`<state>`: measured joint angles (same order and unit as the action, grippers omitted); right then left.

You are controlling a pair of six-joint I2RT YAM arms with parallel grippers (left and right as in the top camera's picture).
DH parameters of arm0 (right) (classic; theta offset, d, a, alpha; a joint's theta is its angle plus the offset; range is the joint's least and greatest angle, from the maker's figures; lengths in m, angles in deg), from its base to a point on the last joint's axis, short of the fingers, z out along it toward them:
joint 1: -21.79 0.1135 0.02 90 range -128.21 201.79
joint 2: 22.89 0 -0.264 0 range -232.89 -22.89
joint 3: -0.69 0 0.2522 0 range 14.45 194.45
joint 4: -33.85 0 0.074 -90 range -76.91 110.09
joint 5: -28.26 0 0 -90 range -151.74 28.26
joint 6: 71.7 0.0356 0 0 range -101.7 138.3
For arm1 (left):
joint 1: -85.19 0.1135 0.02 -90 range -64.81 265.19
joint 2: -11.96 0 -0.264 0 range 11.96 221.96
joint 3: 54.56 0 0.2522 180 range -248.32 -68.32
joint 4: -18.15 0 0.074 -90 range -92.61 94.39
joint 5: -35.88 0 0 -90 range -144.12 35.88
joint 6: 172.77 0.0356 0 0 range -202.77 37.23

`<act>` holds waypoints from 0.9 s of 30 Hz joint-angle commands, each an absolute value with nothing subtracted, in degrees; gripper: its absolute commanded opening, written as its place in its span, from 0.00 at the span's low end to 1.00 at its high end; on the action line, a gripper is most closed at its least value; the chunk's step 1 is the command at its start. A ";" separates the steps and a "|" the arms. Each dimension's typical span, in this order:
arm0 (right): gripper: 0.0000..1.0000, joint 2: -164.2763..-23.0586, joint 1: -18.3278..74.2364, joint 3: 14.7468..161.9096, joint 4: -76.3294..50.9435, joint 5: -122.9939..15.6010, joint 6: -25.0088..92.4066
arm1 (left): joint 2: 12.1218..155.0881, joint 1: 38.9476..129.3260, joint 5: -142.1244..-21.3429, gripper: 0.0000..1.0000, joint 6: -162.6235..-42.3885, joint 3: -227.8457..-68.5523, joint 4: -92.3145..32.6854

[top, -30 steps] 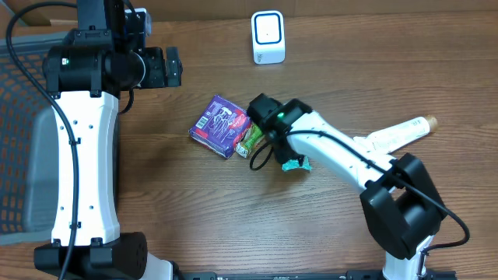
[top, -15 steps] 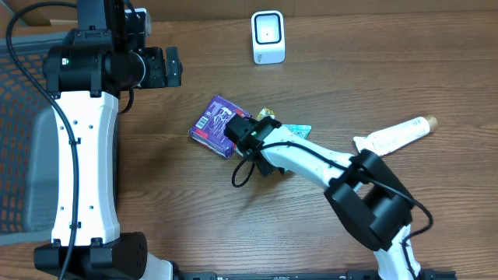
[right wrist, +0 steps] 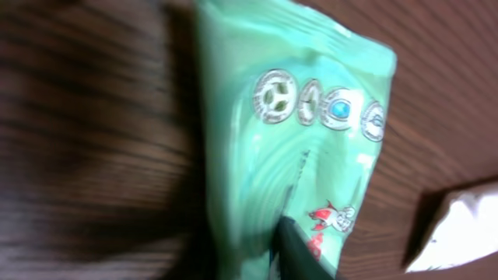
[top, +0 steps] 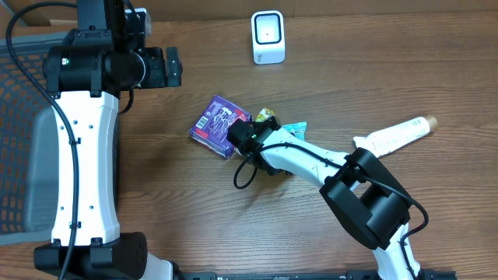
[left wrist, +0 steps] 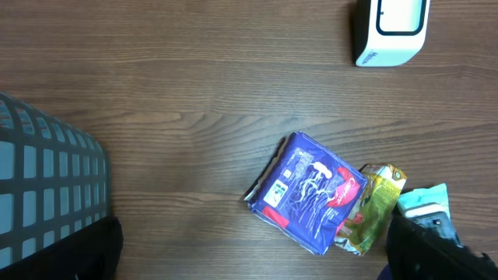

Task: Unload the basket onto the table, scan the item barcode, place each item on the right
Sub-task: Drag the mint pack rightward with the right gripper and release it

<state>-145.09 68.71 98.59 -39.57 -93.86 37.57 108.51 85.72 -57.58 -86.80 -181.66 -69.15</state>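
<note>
Wooden table point(top: 194, 206), green packet point(right wrist: 264, 155) against right jaws

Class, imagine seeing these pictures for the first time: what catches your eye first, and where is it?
A flat purple packet in the middle of the brown wooden table stands out first, with a yellow-green snack packet lying against it. The white right arm reaches to that pair, and a mint-green foil pouch fills its wrist view. A small white scanner box stands at the table's far edge.
</note>
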 commanded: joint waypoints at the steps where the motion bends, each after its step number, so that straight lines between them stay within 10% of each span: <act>1: 0.04 -146.38 68.29 95.92 -38.78 -90.73 37.50 | 108.60 85.92 -58.04 1.00 -85.51 -181.99 -69.10; 9: 0.04 -140.39 67.02 101.28 -41.82 -77.23 37.50 | 108.60 85.92 -58.04 1.00 -85.51 -181.99 -69.08; 15: 0.04 -126.62 56.66 101.96 -38.65 -40.90 35.80 | 108.60 85.92 -58.04 1.00 -85.51 -181.99 -69.08; 27: 0.04 -125.83 38.15 77.35 -7.31 -4.97 39.88 | 108.60 85.92 -58.06 1.00 -85.53 -181.99 -69.08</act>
